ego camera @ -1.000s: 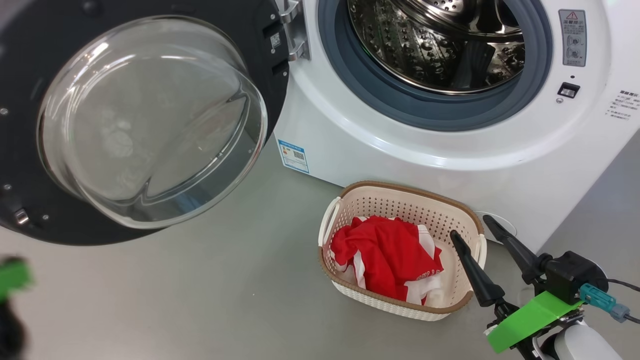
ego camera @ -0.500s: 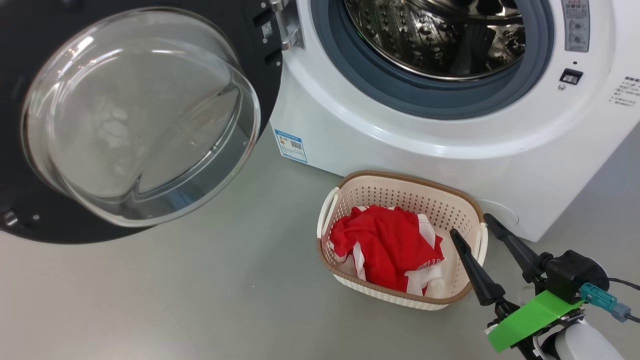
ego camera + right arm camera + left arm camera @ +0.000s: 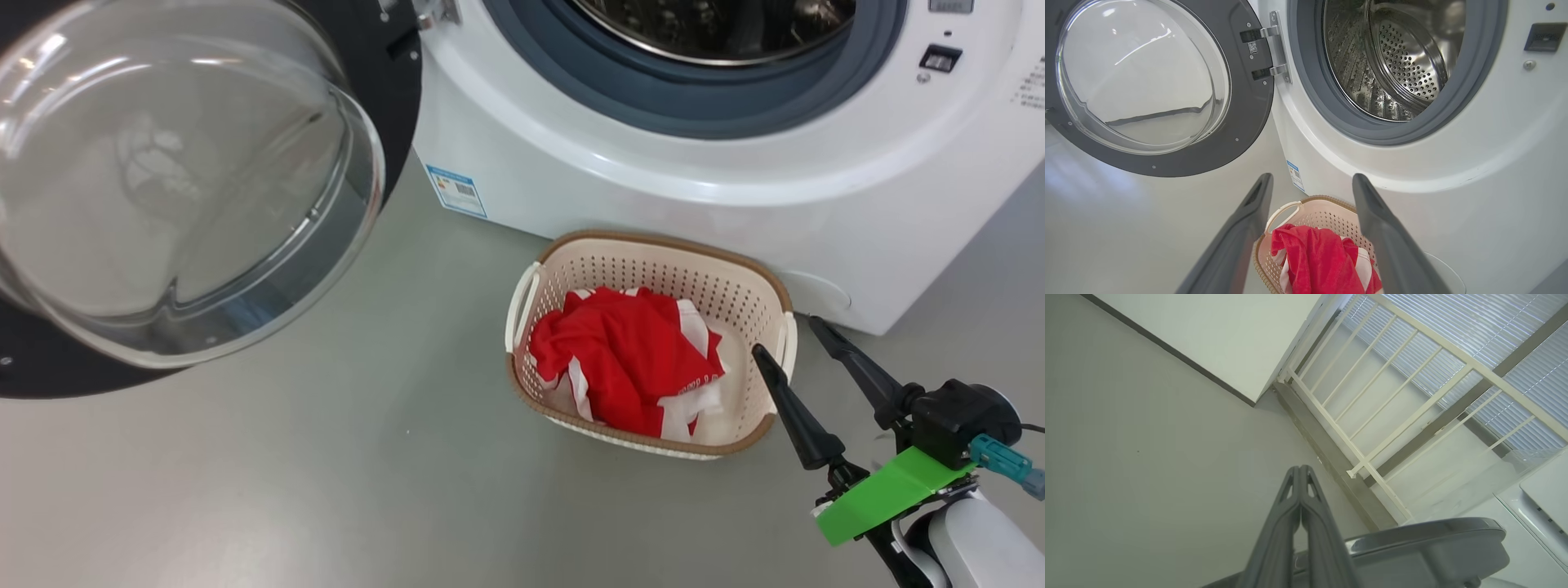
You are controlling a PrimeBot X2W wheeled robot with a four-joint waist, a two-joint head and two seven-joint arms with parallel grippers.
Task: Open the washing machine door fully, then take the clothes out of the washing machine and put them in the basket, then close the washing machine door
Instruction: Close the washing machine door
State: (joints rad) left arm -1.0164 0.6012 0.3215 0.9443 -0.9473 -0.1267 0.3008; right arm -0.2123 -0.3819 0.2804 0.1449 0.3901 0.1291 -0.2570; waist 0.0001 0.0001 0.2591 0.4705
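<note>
- While the left gripper (image 3: 1300,469) keeps to its own wrist view, its two long dark fingers are pressed together tip to tip with nothing between them, pointing toward a white railing (image 3: 1470,366).
- Farthest left in the head view, the large round washing machine door (image 3: 180,180) stands swung wide open. Its glossy black rim frames a bulging clear glass bowl that faces out over the grey floor (image 3: 326,474).
- Right of the hinge is the big white front-loading washing machine (image 3: 702,212), with its grey rubber gasket (image 3: 710,102). The right wrist view looks into its perforated steel drum (image 3: 1404,69).
- Just in front of the machine, on the floor, sits the small cream plastic basket (image 3: 653,242) with a brown rim. Its long axis runs left to right along the machine's front, with a white handle at each short end.
- Inside it, heaped toward the left half, lie the red-and-white clothes (image 3: 624,355).
- At the lower right, the right gripper (image 3: 787,336) has its fingers spread wide and holds nothing. It points up and left at the basket's right end.
</note>
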